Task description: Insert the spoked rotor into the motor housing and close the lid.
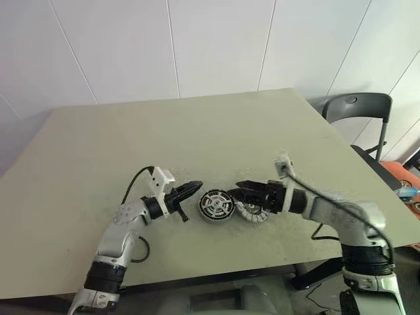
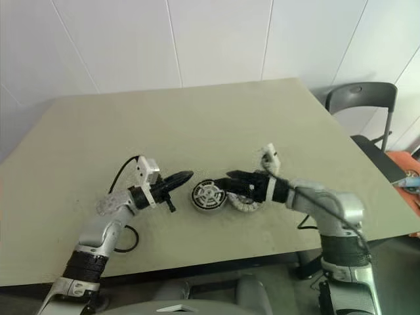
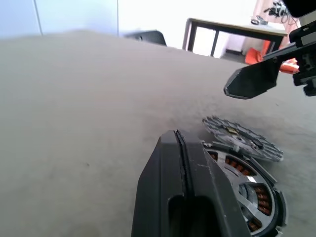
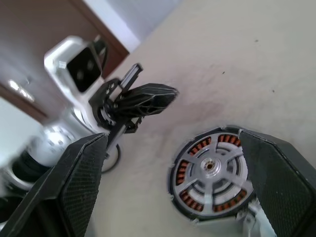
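The motor housing [image 1: 216,205] sits on the table's near middle. The spoked rotor [image 4: 210,165] lies inside it, with copper windings showing between its silver spokes. The lid [image 1: 252,212], a silvery slotted disc, lies tilted on the table touching the housing's right side. My left gripper [image 1: 191,190] is shut and empty, level, just left of the housing with its tip pointing at it. My right gripper [image 1: 240,189] stands open, hovering over the lid and the housing's right edge, with nothing between its fingers [image 4: 81,177].
The grey-green table [image 1: 197,131] stretches wide beyond the parts. Its front edge runs close below both arms. A black cable [image 1: 140,252] loops by my left forearm. A dark chair [image 1: 357,105] stands past the table's right corner.
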Robot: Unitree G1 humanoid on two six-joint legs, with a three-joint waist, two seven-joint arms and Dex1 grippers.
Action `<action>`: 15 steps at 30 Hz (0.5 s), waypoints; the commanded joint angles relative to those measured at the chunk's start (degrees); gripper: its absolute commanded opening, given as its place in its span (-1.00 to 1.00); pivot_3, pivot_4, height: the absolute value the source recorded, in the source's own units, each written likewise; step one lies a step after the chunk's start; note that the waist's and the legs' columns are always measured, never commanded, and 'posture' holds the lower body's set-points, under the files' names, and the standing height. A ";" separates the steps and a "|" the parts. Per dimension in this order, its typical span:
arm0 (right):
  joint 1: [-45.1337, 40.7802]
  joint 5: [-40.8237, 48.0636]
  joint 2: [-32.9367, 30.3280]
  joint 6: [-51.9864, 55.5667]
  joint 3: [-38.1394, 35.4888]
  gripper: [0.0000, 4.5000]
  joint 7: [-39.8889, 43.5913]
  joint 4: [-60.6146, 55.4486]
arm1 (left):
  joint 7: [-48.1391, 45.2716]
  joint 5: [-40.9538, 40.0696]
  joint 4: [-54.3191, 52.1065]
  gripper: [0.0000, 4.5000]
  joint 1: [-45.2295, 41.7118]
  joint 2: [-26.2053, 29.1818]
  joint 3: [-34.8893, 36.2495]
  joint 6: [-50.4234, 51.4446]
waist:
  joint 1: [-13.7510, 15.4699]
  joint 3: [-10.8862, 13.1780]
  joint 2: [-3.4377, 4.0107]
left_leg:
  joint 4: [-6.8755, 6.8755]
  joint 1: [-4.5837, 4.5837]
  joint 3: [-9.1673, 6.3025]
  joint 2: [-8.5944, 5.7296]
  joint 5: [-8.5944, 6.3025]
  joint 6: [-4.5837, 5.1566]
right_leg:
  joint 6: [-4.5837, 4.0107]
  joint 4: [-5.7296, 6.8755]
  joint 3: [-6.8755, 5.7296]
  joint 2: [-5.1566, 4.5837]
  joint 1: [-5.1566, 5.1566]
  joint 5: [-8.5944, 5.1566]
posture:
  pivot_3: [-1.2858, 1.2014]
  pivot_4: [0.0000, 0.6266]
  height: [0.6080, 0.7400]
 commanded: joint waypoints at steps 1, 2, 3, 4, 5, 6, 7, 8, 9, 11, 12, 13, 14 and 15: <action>-2.49 7.17 1.24 15.97 -6.46 1.00 -5.82 2.52 | -1.04 -0.54 -1.18 -0.99 1.04 0.17 0.75 -2.45 | 0.23 0.00 0.00 | -0.01 0.00 0.00 0.00 0.00 0.01 | 0.00 0.01 0.00 0.01 -0.01 0.00 | 0.03 -1.00 1.00; -2.63 8.20 1.41 18.29 -7.16 1.00 -7.21 3.27 | -1.22 -0.75 -1.29 -0.99 1.18 0.05 0.64 -2.57 | 0.41 0.00 0.00 | -0.01 0.00 0.00 0.01 0.00 0.01 | -0.01 0.01 0.00 0.01 -0.02 0.00 | 0.03 -1.00 1.00; -2.44 10.47 1.20 19.31 -7.22 1.00 -8.86 4.44 | -1.51 -0.88 -1.44 -0.99 1.27 -0.03 0.46 -2.66 | 0.62 0.00 0.00 | -0.01 0.01 0.00 0.00 0.00 0.01 | -0.01 0.02 0.00 0.02 -0.02 0.00 | 0.03 -1.00 1.00; -2.31 13.60 1.12 19.65 -7.24 1.00 -11.29 6.42 | -2.33 -1.70 -2.13 -0.99 1.48 -0.13 0.33 -2.41 | 0.75 0.00 0.01 | -0.01 0.00 0.00 0.00 -0.01 0.01 | -0.01 0.02 -0.01 0.02 -0.02 0.00 | 0.03 -1.00 1.00; -2.17 17.23 1.07 19.65 -7.15 1.00 -14.13 8.89 | -3.27 -2.94 -3.13 -0.99 1.73 -0.30 0.32 -1.91 | 0.78 0.00 0.01 | -0.01 0.00 0.00 0.00 -0.01 0.01 | -0.01 0.01 -0.01 0.01 -0.02 0.00 | 0.03 -1.00 1.00; -2.09 21.45 1.19 19.65 -7.15 1.00 -17.46 11.80 | -4.21 -4.19 -4.10 -0.99 1.93 -0.36 0.32 -1.37 | 0.80 0.00 0.00 | 0.00 -0.01 0.02 0.00 -0.01 0.01 | -0.01 -0.01 0.00 0.01 -0.01 0.00 | 0.03 -1.00 1.00; -2.02 25.09 1.57 19.65 -7.35 1.00 -20.87 14.31 | -4.77 -4.82 -4.63 -0.99 2.01 -0.23 0.33 -0.96 | 0.79 0.00 0.00 | 0.00 -0.02 0.02 0.00 -0.01 0.02 | -0.01 -0.03 0.00 0.00 0.00 0.00 | 0.03 -1.00 1.00; -1.81 28.45 1.76 19.65 -7.36 1.00 -24.10 16.31 | -5.08 -5.01 -4.83 -0.99 2.03 -0.01 0.36 -0.78 | 0.78 0.00 0.01 | 0.00 -0.02 0.02 0.00 -0.01 0.02 | -0.01 -0.05 0.00 0.00 0.01 0.00 | 0.03 -1.00 1.00; -1.45 31.56 1.91 19.65 -7.38 1.00 -27.28 17.88 | -5.49 -5.08 -4.89 -0.99 2.09 0.37 0.34 -0.55 | 0.77 0.00 0.01 | -0.01 -0.03 0.02 0.00 -0.02 0.03 | -0.01 -0.07 0.00 0.00 0.01 0.00 | 0.03 -1.00 1.00; -0.13 37.24 2.31 19.39 -7.37 1.00 -33.93 20.11 | -6.32 -5.29 -5.31 -0.99 2.42 1.22 0.36 -0.09 | 0.76 -0.01 0.02 | -0.03 -0.01 0.02 0.00 -0.03 0.06 | 0.00 -0.07 0.00 0.01 0.01 0.01 | 0.03 -1.00 1.00; 1.00 41.03 1.87 18.30 -6.33 1.00 -37.35 20.54 | -6.59 -5.37 -5.63 -0.99 2.59 1.64 0.34 0.32 | 0.76 0.00 0.03 | -0.04 -0.01 0.02 0.01 -0.04 0.07 | 0.00 -0.07 0.00 0.01 0.01 0.01 | 0.03 -1.00 1.00; 2.49 46.07 0.96 16.10 -4.46 1.00 -41.32 20.59 | -6.79 -5.23 -5.97 -0.99 2.78 2.09 0.27 0.61 | 0.75 -0.01 0.03 | -0.04 -0.01 0.02 0.01 -0.05 0.09 | 0.00 -0.07 0.00 0.01 0.00 0.01 | 0.03 -1.00 1.00; 4.45 51.88 -0.42 13.20 -1.91 1.00 -45.49 19.94 | -6.97 -5.02 -6.26 -0.99 2.97 2.57 0.21 0.88 | 0.75 0.00 0.04 | -0.05 -0.01 0.02 0.01 -0.06 0.12 | 0.01 -0.07 0.00 0.01 0.01 0.01 | 0.03 -1.00 1.00; 6.29 56.80 -1.74 10.50 0.50 1.00 -48.95 18.82 | -7.10 -4.85 -6.38 -0.99 3.15 2.94 0.20 0.97 | 0.78 0.00 0.05 | -0.05 -0.02 0.02 0.01 -0.07 0.14 | 0.02 -0.09 0.00 0.01 0.01 0.01 | 0.03 -1.00 1.00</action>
